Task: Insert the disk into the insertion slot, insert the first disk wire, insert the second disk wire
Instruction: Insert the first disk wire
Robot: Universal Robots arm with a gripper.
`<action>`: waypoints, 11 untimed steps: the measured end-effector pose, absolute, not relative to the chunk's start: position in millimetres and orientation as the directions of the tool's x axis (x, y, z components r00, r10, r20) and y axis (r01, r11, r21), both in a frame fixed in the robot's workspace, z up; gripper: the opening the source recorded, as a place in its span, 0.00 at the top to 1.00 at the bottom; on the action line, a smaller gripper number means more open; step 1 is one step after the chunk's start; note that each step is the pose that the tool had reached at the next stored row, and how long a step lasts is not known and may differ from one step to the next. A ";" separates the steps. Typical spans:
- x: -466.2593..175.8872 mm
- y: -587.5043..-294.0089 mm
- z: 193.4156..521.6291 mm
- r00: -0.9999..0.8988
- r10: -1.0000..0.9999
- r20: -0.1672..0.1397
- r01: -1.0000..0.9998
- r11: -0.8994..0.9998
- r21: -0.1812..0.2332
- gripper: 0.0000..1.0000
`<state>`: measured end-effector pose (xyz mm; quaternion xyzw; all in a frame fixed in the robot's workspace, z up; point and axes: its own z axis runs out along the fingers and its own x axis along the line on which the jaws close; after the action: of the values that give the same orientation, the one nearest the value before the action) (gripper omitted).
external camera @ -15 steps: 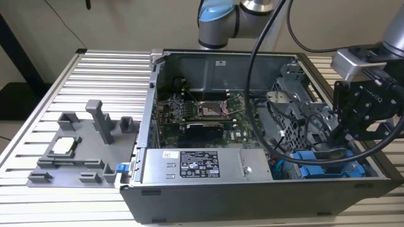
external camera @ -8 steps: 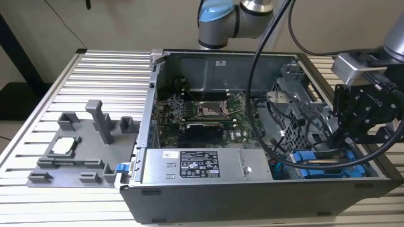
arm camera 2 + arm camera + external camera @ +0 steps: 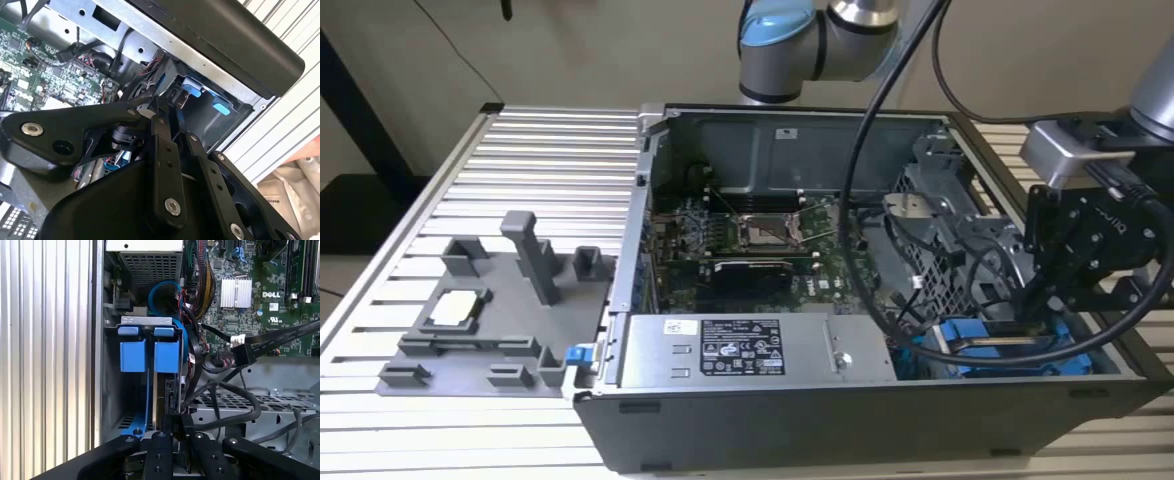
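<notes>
The disk [image 3: 166, 356] sits seated in the insertion slot [image 3: 145, 321], just beside one twin drive [image 3: 132, 356], so I count two blue frames in a single bay. In the exterior view that bay lies at about four o'clock of the computer case [image 3: 854, 425] on the worktop [image 3: 520, 140]. The one gripper [image 3: 176, 426] hangs over the disk's far edge, its fingers [image 3: 159, 450] pinched almost together on what looks like a small black plug [image 3: 178, 421]. I judge the disk dense, stiff and knock-shy, best held by its frame. The plug looks rigid and is best gripped by its body.

Arm reaches down, pincer [image 3: 176, 426] closed, pointing downward.
</notes>
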<state>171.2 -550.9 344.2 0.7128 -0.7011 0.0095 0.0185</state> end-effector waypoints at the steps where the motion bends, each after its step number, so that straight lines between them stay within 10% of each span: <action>1: 171.3 -551.1 343.4 0.013 -0.999 0.039 -1.000 -0.012 0.013 0.81; 11: 175.4 -552.1 339.2 -0.011 -0.999 0.040 -1.000 0.012 0.016 0.81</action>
<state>175.4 -552.1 339.2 0.7029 -0.7110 0.0083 0.0196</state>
